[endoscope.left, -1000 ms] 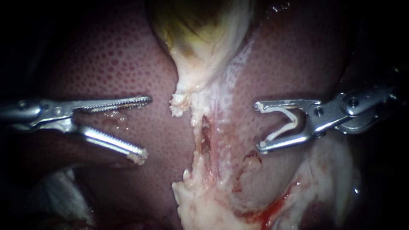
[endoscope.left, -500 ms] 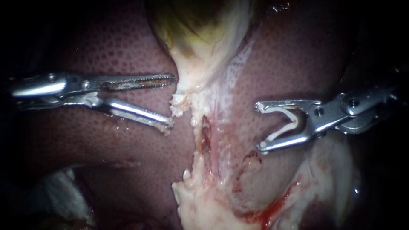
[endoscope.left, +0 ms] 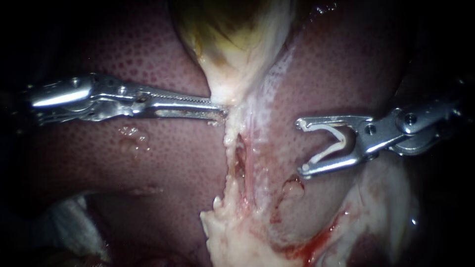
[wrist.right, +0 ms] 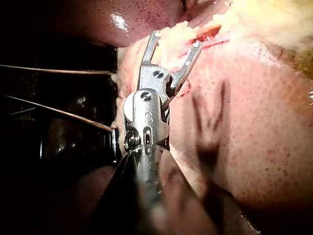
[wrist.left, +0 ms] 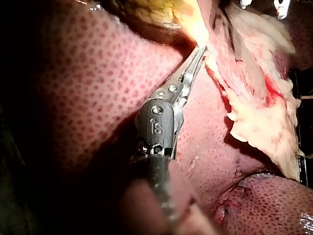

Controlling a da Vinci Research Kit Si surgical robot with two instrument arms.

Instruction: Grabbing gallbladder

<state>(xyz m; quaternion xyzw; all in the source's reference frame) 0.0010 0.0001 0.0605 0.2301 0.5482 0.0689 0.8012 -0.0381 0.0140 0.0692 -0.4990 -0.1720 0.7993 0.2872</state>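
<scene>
Dark red, mottled liver (endoscope.left: 123, 188) fills the endoscope view and carries the rest. The yellow-green gallbladder (endoscope.left: 232, 39) lies on its upper middle. A ragged strip of pale tissue (endoscope.left: 232, 237) runs down from it across the liver, blood-streaked near the lower end.

Light pools at the centre, fading to black at the edges — two thin strands (wrist.right: 58, 69) cross the dark in the right wrist view.

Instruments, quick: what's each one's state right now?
Left instrument: shut on the pale lower edge of the gallbladder.
Right instrument: holding a white clip, spread wide.
</scene>
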